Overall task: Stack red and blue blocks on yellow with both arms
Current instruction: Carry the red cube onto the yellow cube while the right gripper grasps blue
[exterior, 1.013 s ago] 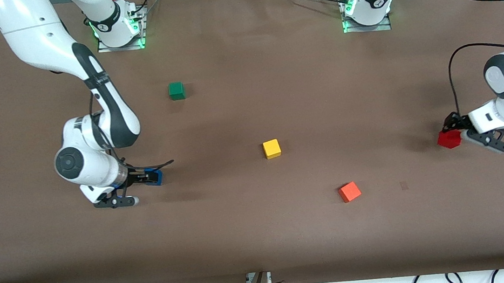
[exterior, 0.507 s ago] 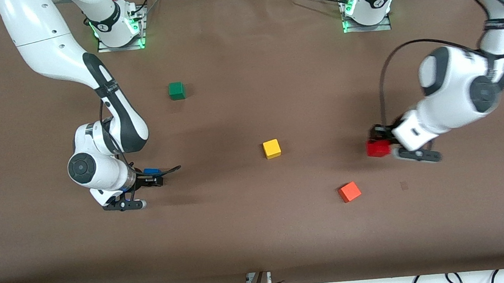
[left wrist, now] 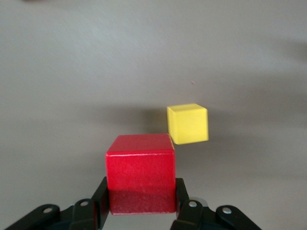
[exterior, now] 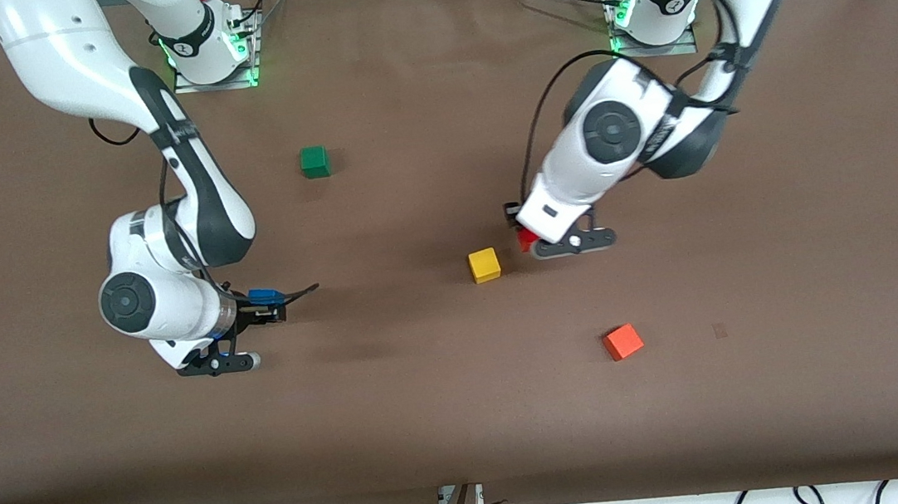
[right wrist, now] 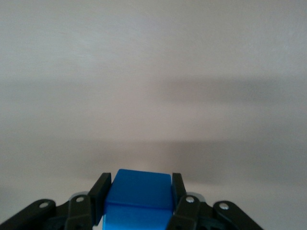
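The yellow cube (exterior: 485,265) sits on the brown table near its middle; it also shows in the left wrist view (left wrist: 187,123). My left gripper (exterior: 525,236) is shut on the red cube (exterior: 528,237) and holds it in the air just beside the yellow cube, toward the left arm's end. The red cube fills the jaws in the left wrist view (left wrist: 140,172). My right gripper (exterior: 266,300) is shut on the blue cube (exterior: 263,294) above the table toward the right arm's end; the blue cube shows in the right wrist view (right wrist: 139,199).
A green cube (exterior: 314,162) lies nearer the robots' bases. An orange cube (exterior: 623,342) lies nearer the front camera than the yellow cube, toward the left arm's end.
My left gripper has carried the red cube from the left arm's end of the table to just beside the yellow cube. My right gripper has lifted the blue cube slightly.
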You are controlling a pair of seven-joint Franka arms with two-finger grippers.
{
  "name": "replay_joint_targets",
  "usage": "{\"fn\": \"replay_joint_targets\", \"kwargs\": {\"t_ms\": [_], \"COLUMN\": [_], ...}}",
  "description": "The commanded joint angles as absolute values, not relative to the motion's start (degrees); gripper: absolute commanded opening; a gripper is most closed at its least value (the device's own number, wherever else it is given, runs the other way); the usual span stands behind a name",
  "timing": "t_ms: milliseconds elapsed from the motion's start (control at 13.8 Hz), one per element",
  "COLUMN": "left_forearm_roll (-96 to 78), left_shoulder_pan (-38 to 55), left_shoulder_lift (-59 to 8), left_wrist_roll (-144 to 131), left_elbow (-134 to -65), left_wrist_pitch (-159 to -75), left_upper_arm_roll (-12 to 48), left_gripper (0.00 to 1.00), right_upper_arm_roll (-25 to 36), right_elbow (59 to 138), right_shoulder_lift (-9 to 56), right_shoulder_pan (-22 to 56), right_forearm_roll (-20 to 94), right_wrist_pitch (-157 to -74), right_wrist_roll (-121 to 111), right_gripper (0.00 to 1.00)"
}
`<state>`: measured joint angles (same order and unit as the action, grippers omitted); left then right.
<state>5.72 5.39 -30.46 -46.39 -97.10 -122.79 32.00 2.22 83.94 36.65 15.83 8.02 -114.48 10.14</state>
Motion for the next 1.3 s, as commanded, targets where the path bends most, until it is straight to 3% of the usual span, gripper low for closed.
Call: {"fn": "replay_joint_targets", "kwargs": {"t_ms": [0, 217, 362, 507, 724, 796, 868, 1086, 1230], "left_forearm_roll": [9.57, 13.26, 13.80, 13.54, 13.71, 13.71, 13.88, 13.80, 14.15], "left_shoulder_pan": [9.92, 13.61, 18.43, 23.09, 24.17, 24.17, 24.00, 23.38, 21.54], "left_shoulder_lift": [-37.69, -41.65, -42.97, -43.68, -44.03, -44.12, -44.03, -42.98, -41.40], "left_wrist_roll": [-54.64, -58.70, -58.97, -59.15, -59.59, -59.33, -58.98, -58.98, -58.71], "left_elbow": [-88.88, -84.65, -82.45, -81.39, -81.39, -81.30, -81.30, -78.77, -75.95], "left_wrist_pitch": [-122.17, -122.17, -122.17, -122.25, -122.17, -122.17, -122.25, -121.38, -115.96], "left_upper_arm_roll": [31.11, 29.80, 25.34, 20.85, 19.69, 19.60, 19.51, 19.42, 19.42], "left_gripper": [0.00, 0.00, 0.00, 0.00, 0.00, 0.32, 0.99, 1.00, 1.00], "right_upper_arm_roll": [2.20, 2.20, 2.29, 2.29, 2.29, 2.29, 2.29, 2.29, 2.29], "right_elbow": [77.80, 73.49, 73.30, 72.78, 72.25, 72.25, 72.25, 72.25, 72.25], "right_shoulder_lift": [36.91, 37.09, 37.00, 36.91, 37.00, 37.00, 37.00, 37.00, 36.91], "right_shoulder_pan": [17.13, 18.98, 19.60, 19.60, 19.60, 19.60, 19.60, 19.60, 20.12], "right_forearm_roll": [8.79, 8.61, 8.44, 8.44, 8.44, 8.44, 8.44, 8.35, 8.35], "right_wrist_pitch": [-108.38, -105.04, -104.85, -104.85, -104.85, -104.85, -104.85, -104.24, -103.89], "right_wrist_roll": [9.67, 10.28, 11.42, 11.43, 11.43, 11.43, 11.51, 11.60, 11.95], "right_gripper": [0.39, 0.39, 0.39, 0.40, 0.40, 0.40, 0.40, 0.40, 0.40]}}
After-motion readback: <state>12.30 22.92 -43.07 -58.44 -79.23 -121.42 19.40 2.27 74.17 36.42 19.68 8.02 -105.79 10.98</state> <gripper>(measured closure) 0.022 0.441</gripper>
